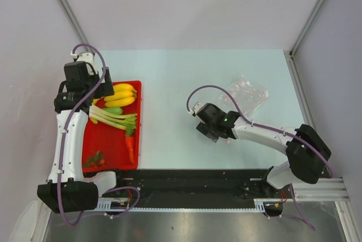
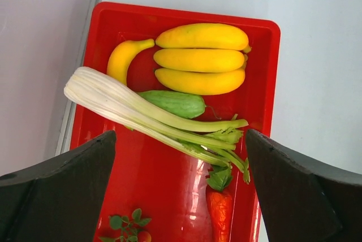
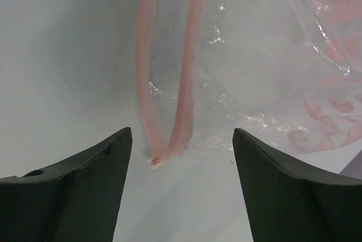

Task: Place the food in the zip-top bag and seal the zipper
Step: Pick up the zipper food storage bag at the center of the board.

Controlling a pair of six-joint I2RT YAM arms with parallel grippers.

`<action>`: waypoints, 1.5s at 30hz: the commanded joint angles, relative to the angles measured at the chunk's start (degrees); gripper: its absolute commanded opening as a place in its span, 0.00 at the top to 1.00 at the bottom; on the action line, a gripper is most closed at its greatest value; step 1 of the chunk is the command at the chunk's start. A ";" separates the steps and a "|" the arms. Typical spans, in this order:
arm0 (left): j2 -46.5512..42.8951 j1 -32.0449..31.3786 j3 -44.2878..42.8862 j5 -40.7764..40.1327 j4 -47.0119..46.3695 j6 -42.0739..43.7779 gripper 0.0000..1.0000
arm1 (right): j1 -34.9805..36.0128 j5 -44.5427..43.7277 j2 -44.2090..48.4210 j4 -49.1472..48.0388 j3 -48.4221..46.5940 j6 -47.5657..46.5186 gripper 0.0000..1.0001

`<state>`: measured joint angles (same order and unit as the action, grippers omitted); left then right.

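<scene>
The food lies in a red tray [image 2: 164,185] at the table's left: yellow bananas [image 2: 201,61], green-white celery [image 2: 141,112], a green vegetable [image 2: 175,103], an orange carrot [image 2: 222,211] and little red strawberries [image 2: 133,230]. My left gripper [image 2: 180,140] hovers open above the tray, holding nothing. The clear zip-top bag [image 1: 247,94] lies at the back right. Its pinkish-red zipper [image 3: 189,83] is parted into two strips that meet at a corner just ahead of my right gripper [image 3: 181,134]. That gripper is open, low over the table, with nothing between its fingers.
The tray [image 1: 113,140] sits beside the left wall. Bare pale table lies between it and the bag. My right arm [image 1: 266,134] reaches in from the near right corner. A black rail [image 1: 186,182] runs along the near edge.
</scene>
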<state>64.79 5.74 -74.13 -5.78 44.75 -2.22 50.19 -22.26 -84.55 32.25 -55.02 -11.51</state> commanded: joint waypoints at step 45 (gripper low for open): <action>24.15 -0.37 7.33 27.68 18.80 110.14 0.07 | -25.06 28.68 -8.34 12.13 -22.93 4.04 1.00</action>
<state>88.31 5.78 -66.76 21.17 62.89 100.22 25.93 4.01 -91.29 42.52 -74.83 -8.34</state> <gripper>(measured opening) 0.935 0.011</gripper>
